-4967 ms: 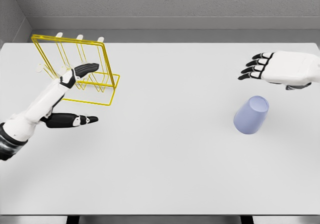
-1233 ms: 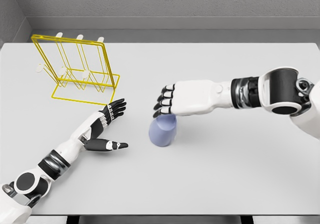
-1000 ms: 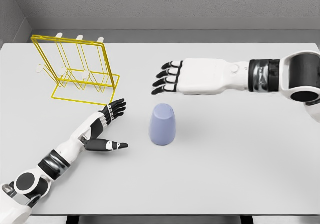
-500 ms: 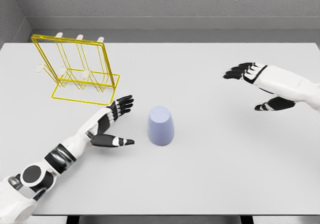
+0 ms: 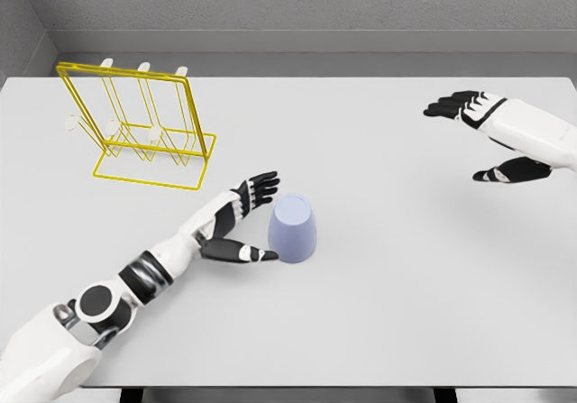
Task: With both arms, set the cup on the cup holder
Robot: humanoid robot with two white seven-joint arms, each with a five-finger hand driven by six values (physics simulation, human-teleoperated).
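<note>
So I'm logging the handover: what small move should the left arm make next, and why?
Probably close the left robot hand around the cup: its open fingers already flank the upside-down cup's left side, while the right robot hand is open and far away.

The cup (image 5: 293,229) is pale lavender-blue. The holder (image 5: 135,128) is bright yellow wire with white peg tips. Both hands, left (image 5: 236,225) and right (image 5: 500,137), are white with black fingers. The table (image 5: 361,313) is plain light grey.
</note>
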